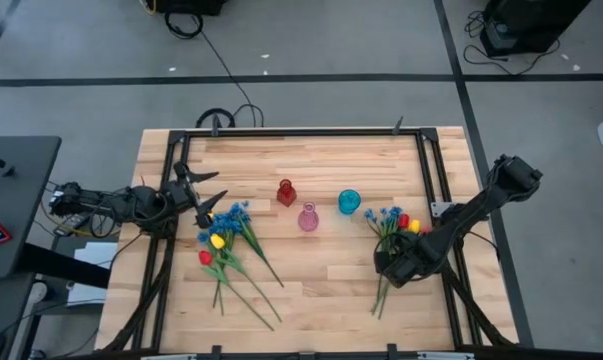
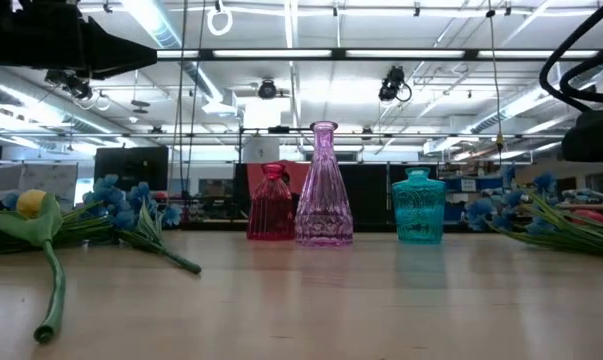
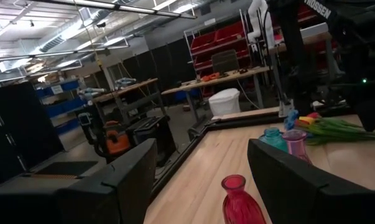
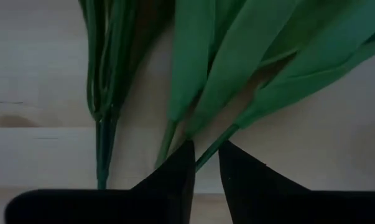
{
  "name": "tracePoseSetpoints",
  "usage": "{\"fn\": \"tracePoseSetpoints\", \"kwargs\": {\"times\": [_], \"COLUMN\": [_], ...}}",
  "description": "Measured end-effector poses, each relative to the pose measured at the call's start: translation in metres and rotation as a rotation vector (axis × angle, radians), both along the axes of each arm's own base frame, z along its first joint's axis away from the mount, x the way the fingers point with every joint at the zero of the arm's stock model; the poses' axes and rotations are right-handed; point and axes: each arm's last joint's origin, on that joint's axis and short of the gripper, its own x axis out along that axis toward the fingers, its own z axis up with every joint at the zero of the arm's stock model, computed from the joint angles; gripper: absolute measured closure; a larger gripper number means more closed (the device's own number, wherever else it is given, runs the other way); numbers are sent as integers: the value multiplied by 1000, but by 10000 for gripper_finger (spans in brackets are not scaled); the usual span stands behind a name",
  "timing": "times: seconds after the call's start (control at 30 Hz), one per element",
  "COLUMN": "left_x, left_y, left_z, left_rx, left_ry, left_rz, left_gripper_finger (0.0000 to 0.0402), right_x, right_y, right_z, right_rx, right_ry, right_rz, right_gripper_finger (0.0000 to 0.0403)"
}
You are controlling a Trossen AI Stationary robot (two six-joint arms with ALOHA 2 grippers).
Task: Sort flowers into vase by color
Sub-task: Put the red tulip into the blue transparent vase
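Two bunches of flowers lie on the table, none in the vases yet.
Right claw (image 4: 205, 163), nearly closed, is still closing on a stem in the right bunch (image 1: 389, 240); next, lift it free. Left claw (image 1: 203, 194) hovers wide open above the left bunch (image 1: 227, 250).

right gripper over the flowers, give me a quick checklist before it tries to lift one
1. Right gripper down at the right-hand flower bunch: ok, its fingers sit low over the green stems.
2. A single stem between the fingers: cannot tell; one stem runs into the narrow gap, others crowd close beside it.
3. Colour of that stem's flower: cannot tell; the wrist view shows only stems and leaves.
4. Vases upright and free: ok; red vase, pink vase and teal vase stand empty mid-table.
5. Left gripper out of the way: ok, open, near the left-hand bunch.
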Motion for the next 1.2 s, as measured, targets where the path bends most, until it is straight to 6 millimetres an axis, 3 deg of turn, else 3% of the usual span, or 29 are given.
{"fn": "tracePoseSetpoints", "kwargs": {"times": [0.37, 0.57, 0.97, 1.2], "left_x": [0, 0, -1, -4], "left_y": [0, 0, 0, 1], "left_z": [0, 0, 7, 15], "left_rx": [-4, -5, -120, -155], "left_ry": [-1, -2, -124, -222], "left_rz": [-1, -2, -22, -30], "left_gripper_finger": [143, 143, 143, 143], "right_x": [1, -6, -27, -32], "right_y": [3, -1, -23, -40], "right_z": [-4, 2, 39, 58], "right_rx": [20, 18, -124, -335], "right_ry": [22, 46, -104, -297], "right_rz": [78, 107, 175, 302], "right_gripper_finger": [387, 397, 396, 396]}}
